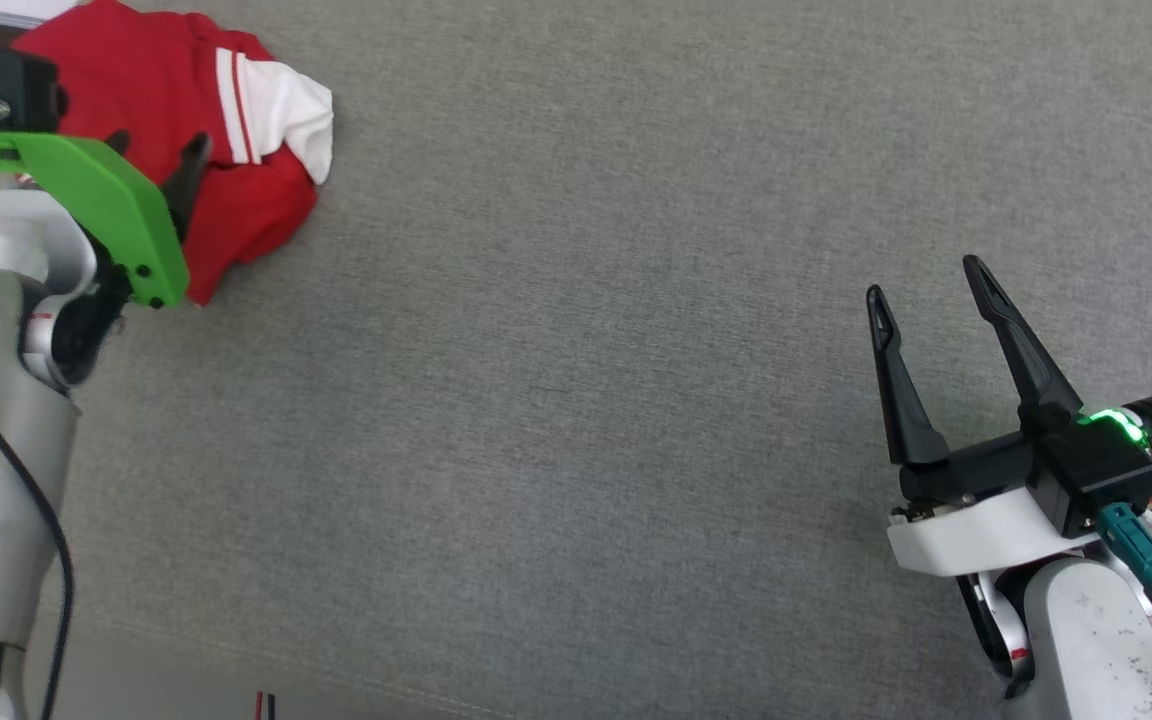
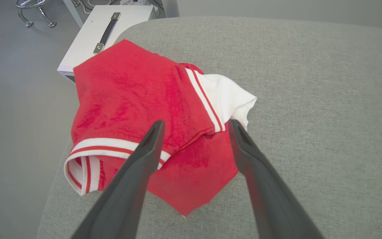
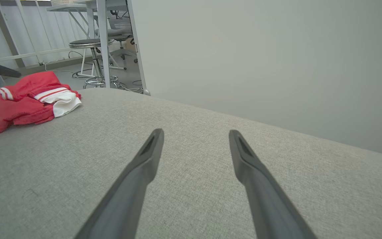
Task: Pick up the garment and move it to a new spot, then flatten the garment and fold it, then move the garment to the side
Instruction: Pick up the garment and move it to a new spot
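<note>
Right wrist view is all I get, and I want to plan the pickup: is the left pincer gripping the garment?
Observer: No. The left pincer is open, its fingertips poised over the crumpled middle of the garment.
Operator: Is the cloth fully on the surface?
Observer: Not quite. Part of it overhangs the rounded corner of the grey surface.
Operator: Anything past that corner?
Observer: A white box with a dark handle sits just beyond it, lower down.

l pincer point(image 1: 160, 140): jaws wide, upper left | r pincer point(image 1: 923, 277): jaws wide, lower right, pointing up
</note>
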Motion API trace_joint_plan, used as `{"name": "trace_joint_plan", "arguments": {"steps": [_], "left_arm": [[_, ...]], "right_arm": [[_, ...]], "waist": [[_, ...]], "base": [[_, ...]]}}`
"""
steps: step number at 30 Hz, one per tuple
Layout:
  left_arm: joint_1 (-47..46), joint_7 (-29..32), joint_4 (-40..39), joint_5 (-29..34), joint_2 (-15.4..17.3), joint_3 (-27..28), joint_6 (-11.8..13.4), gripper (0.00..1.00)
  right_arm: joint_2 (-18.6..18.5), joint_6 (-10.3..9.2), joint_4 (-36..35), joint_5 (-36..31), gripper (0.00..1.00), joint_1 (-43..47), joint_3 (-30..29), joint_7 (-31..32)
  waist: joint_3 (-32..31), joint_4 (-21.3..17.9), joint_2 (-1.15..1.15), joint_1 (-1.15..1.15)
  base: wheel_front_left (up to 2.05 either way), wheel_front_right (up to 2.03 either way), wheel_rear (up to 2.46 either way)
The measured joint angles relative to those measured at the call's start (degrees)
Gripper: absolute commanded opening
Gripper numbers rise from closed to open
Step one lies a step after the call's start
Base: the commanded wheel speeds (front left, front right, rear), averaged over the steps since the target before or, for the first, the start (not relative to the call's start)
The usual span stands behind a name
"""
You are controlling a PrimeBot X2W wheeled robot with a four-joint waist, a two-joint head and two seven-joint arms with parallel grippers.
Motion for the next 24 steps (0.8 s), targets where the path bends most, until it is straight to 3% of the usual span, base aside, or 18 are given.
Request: {"name": "trace_joint_plan", "arguments": {"steps": [5,15,16,17,20,24], "left_arm": [[-3.5,4.7,4.7,-5.3,4.1,-1.6,0.0,1.00],[-4.7,8.6,11.8,-10.5,7.3,-4.5,0.0,1.00],[-4.9,9.1,12.2,-11.0,7.5,-4.5,0.0,0.91],[-5.2,9.8,12.5,-11.7,7.7,-4.6,0.0,0.00],[-5.3,10.2,12.0,-13.2,8.2,-5.4,0.0,0.00],[-5.0,6.1,13.0,-13.3,7.9,-5.9,0.0,0.00]], "right_arm": [[-0.1,0.00,-0.1,0.0,1.00,-1.0,0.4,0.0],[0.3,0.00,0.0,0.0,1.00,-1.3,1.1,-0.1],[0.4,0.00,0.0,-0.1,1.00,-1.3,1.1,-0.1],[0.4,0.00,0.0,-0.3,1.00,-1.3,1.1,-0.1],[0.6,0.00,0.0,-0.4,1.00,-1.3,1.1,-0.1],[0.7,0.00,0.8,-0.4,1.00,-1.3,1.0,-0.2]], "waist": [[3.5,-2.8,0.00,0.00],[7.4,-7.9,0.00,0.00],[7.6,-8.2,0.01,0.00],[7.8,-8.5,0.01,0.00],[7.7,-9.0,0.01,0.00],[6.5,-9.0,0.01,0.00]], "base": [[0.00,0.00,0.00],[0.00,0.00,0.00],[0.00,0.00,0.00],[0.00,0.00,0.00],[0.00,0.00,0.00],[0.00,0.00,0.00]]}}
